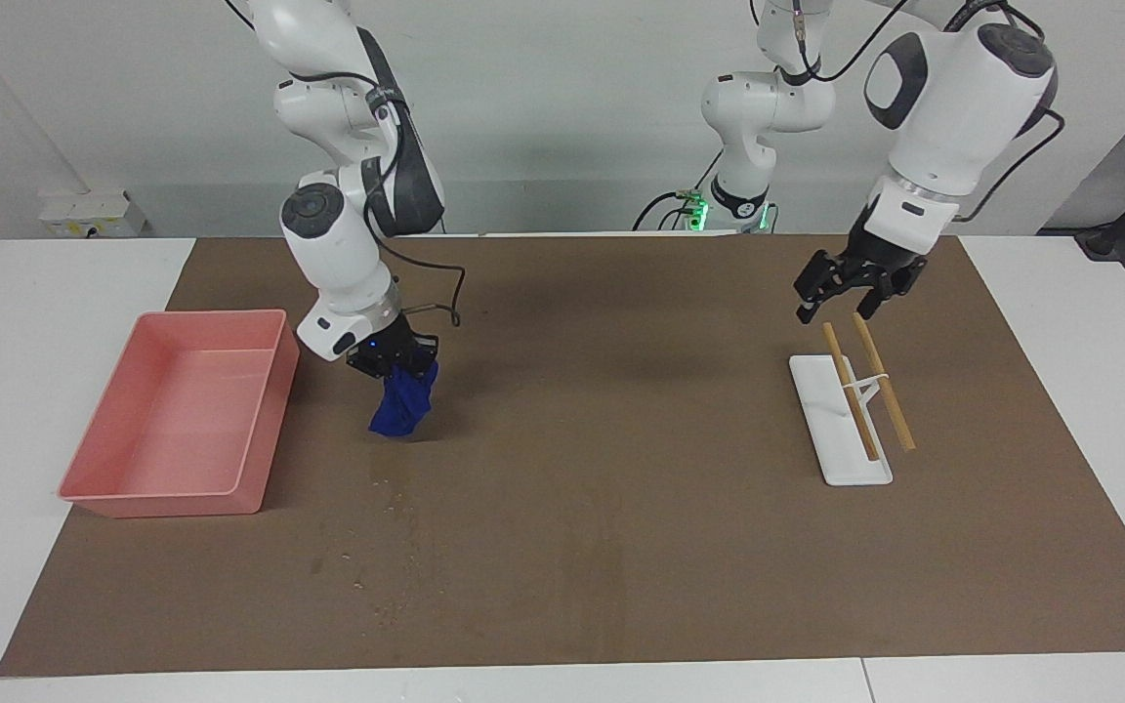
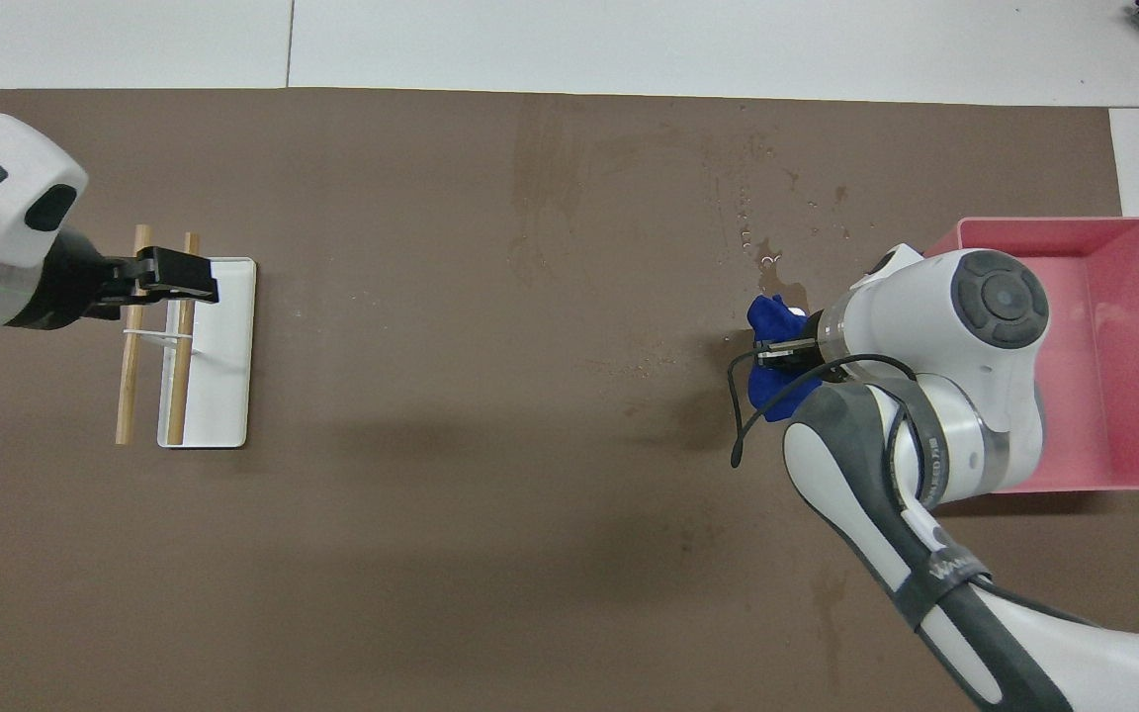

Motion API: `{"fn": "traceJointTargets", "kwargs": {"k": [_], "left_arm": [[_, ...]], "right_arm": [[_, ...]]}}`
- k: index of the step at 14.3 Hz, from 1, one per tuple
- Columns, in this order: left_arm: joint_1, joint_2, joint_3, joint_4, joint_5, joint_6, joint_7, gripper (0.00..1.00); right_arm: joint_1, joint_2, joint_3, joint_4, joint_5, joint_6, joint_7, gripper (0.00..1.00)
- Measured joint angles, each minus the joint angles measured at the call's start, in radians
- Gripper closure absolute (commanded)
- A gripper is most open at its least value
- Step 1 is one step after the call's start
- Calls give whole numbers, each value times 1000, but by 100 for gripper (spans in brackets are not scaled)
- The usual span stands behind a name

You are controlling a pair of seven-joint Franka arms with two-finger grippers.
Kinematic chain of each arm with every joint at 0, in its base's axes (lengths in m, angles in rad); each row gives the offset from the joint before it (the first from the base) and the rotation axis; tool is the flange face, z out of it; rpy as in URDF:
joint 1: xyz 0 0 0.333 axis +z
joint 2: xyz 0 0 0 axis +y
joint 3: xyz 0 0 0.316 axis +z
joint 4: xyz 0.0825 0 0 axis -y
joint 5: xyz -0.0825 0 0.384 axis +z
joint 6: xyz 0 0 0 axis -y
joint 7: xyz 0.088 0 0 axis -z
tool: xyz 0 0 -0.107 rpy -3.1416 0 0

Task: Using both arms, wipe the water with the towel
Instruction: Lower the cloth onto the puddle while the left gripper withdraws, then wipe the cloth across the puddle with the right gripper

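Note:
My right gripper (image 1: pixel 404 369) is shut on the deep blue towel (image 1: pixel 402 406), which hangs bunched from it down to the brown mat, beside the pink bin. In the overhead view the towel (image 2: pixel 769 318) shows past the right gripper (image 2: pixel 777 354). The water (image 1: pixel 389 547) is a faint damp patch with pale droplets, farther from the robots than the towel; in the overhead view the water (image 2: pixel 762 222) starts just past the towel's edge. My left gripper (image 1: pixel 834 312) is open and empty, up in the air over the end of the wooden sticks; it also shows in the overhead view (image 2: pixel 184 279).
A pink bin (image 1: pixel 265 420) stands at the right arm's end, close beside the towel; it also shows in the overhead view (image 2: pixel 1054 223). A white tray (image 1: pixel 816 415) with two wooden sticks (image 1: pixel 885 386) lies at the left arm's end. A brown mat (image 1: pixel 621 410) covers the table.

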Motion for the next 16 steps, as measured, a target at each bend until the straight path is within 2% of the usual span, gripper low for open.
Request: {"fn": "traceJointTargets", "kwargs": {"k": [4, 9, 16], "left_arm": [[29, 6, -6, 75, 63, -155, 137, 0], [26, 18, -15, 81, 69, -173, 219, 0], [37, 18, -10, 81, 98, -173, 226, 0]], "right_arm": [[-71, 91, 0, -1, -26, 159, -135, 100], [-72, 171, 6, 57, -26, 270, -143, 100], [-66, 303, 11, 238, -26, 275, -128, 100]]}}
